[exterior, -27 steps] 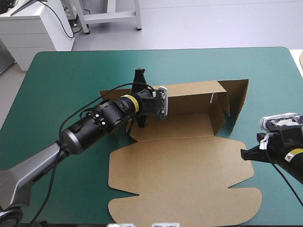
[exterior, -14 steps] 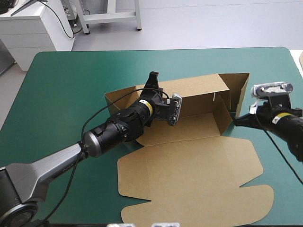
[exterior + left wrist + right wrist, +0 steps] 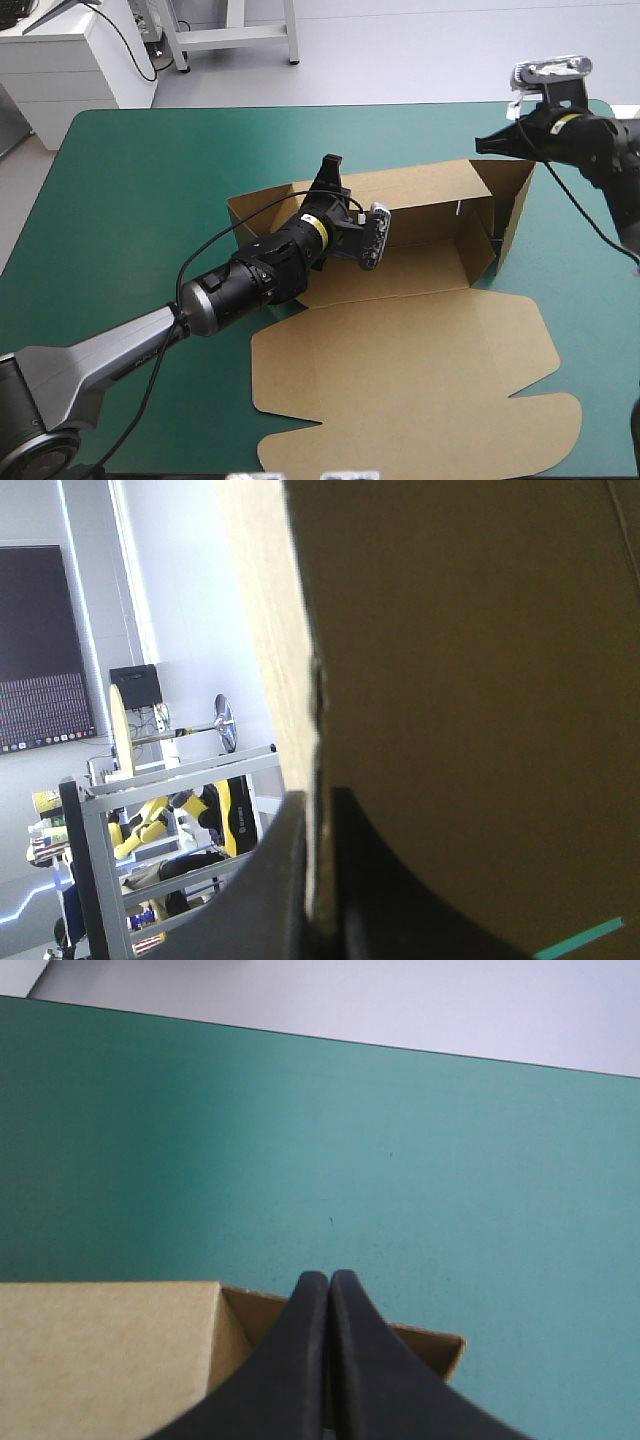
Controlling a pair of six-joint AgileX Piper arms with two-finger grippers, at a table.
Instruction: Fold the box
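Observation:
The brown box [image 3: 420, 270] sits mid-table with its back and side walls raised and its lid [image 3: 400, 370] lying flat toward the front edge. My left gripper [image 3: 330, 180] reaches over the back wall near its left end and is shut on that wall. In the left wrist view, the board [image 3: 470, 680] stands between the black fingers [image 3: 270, 880]. My right gripper [image 3: 483, 144] hovers shut just beyond the box's far right corner, holding nothing. The right wrist view has the shut gripper [image 3: 329, 1278] over that corner of the box [image 3: 110, 1330].
Teal-green cover [image 3: 150, 200] surrounds the box on all sides. The table's far edge [image 3: 350, 107] runs a little way beyond the right gripper, and the right edge [image 3: 628, 200] lies close to the right arm.
My right gripper has swung from the box's right side up toward the far right corner. The left gripper and the box have shifted slightly right, with the back wall still held.

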